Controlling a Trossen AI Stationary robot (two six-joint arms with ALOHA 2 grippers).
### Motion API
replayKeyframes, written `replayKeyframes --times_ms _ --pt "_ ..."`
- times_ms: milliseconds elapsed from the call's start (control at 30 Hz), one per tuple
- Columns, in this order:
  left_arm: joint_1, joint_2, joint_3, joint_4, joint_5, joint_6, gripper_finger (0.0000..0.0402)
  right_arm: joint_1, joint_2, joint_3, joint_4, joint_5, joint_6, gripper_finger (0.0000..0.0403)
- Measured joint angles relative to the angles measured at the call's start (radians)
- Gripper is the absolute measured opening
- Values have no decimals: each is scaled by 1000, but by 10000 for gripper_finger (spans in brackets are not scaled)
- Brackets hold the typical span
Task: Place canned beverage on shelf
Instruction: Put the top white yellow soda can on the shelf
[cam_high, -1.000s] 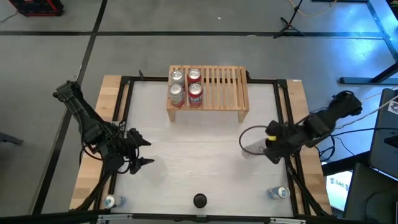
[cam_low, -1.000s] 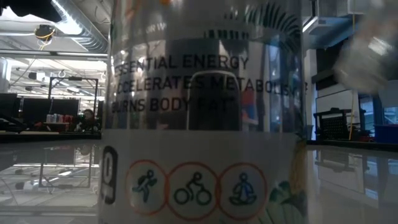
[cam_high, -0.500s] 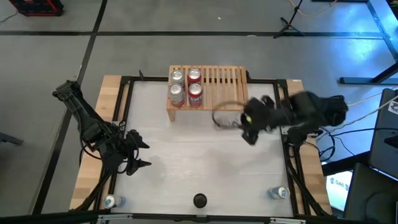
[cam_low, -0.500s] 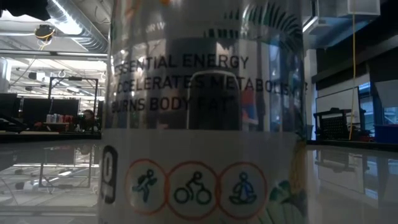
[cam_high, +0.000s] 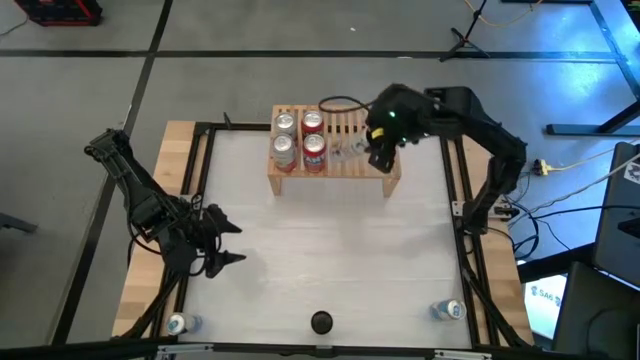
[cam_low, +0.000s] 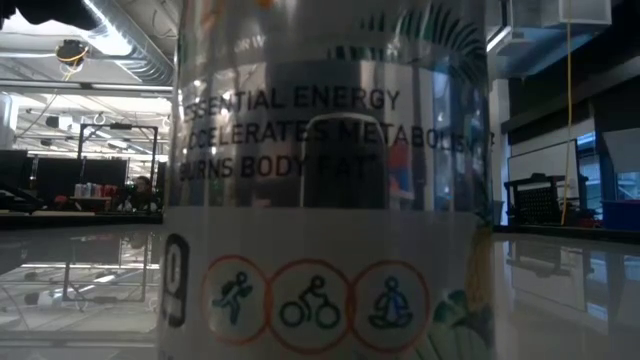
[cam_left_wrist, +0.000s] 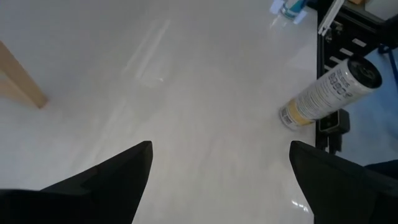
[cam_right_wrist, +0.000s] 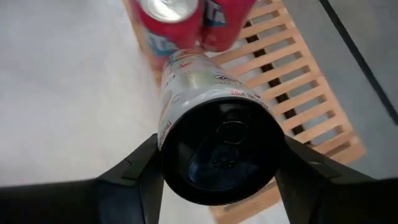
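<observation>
The light-wood shelf (cam_high: 352, 128) stands at the table's far middle, with several red cans (cam_high: 299, 138) upright on its left part. My right gripper (cam_high: 376, 142) is over the shelf's right half, shut on a silver printed can (cam_high: 349, 150), which shows dark-ended in the right wrist view (cam_right_wrist: 214, 146) just short of the red cans (cam_right_wrist: 186, 18). My left gripper (cam_high: 224, 245) is open and empty over the table's left side. Another can (cam_high: 321, 322) stands upright at the near edge and fills the low view (cam_low: 330, 180). My right gripper pinches the can's round side wall (cam_right_wrist: 166, 140) between its two fingers (cam_right_wrist: 140, 171), close to the dark end that faces the wrist. The can lies roughly along the fingers, tipped over, pointing toward the table's left above the slats (cam_right_wrist: 292, 81). I cannot tell whether it touches the shelf.
Two small blue-and-silver objects sit at the near left (cam_high: 178, 323) and near right (cam_high: 448, 310) corners. A black frame (cam_high: 460, 180) borders the white table top. A shelf leg (cam_left_wrist: 18, 81) and the near-edge can (cam_left_wrist: 326, 93) show in the left wrist view.
My right gripper has carried the can from the table's right side toward the far edge and leftward, up over the shelf's right half, staying shut on it. The can stays tipped over, pointing left.
</observation>
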Motion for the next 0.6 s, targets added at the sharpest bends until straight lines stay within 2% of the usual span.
replayKeyframes --times_ms 233,367,600 --pt "0 0 0 0 -30 -7 369 -134 4 -24 0 8 -153 220" --pt "0 0 0 0 -53 -7 369 -202 4 -49 5 -30 -204 220" --pt "0 0 0 -2 -78 0 369 -233 5 -144 28 -70 -233 220"
